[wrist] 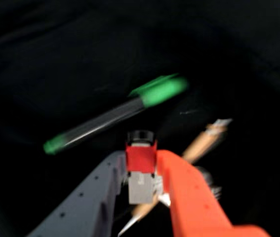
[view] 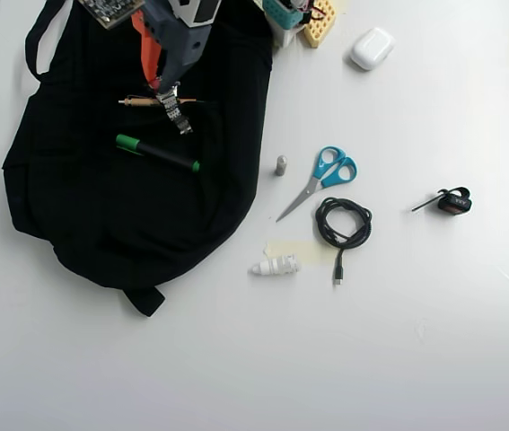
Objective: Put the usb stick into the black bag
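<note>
The usb stick [wrist: 140, 168] sits clamped between the fingers [wrist: 142, 183], held above the black bag [view: 119, 206] near a green-capped marker [view: 157, 153]. Released here, it would drop into the open bag.

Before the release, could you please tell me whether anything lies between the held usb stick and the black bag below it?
Partly. The pincer holds the usb stick over the black bag. On the fabric right there lie a green-capped marker, a brown-handled tool and a silver metal-band watch, so the stick could land on them. Nothing else visible blocks the drop.
</note>
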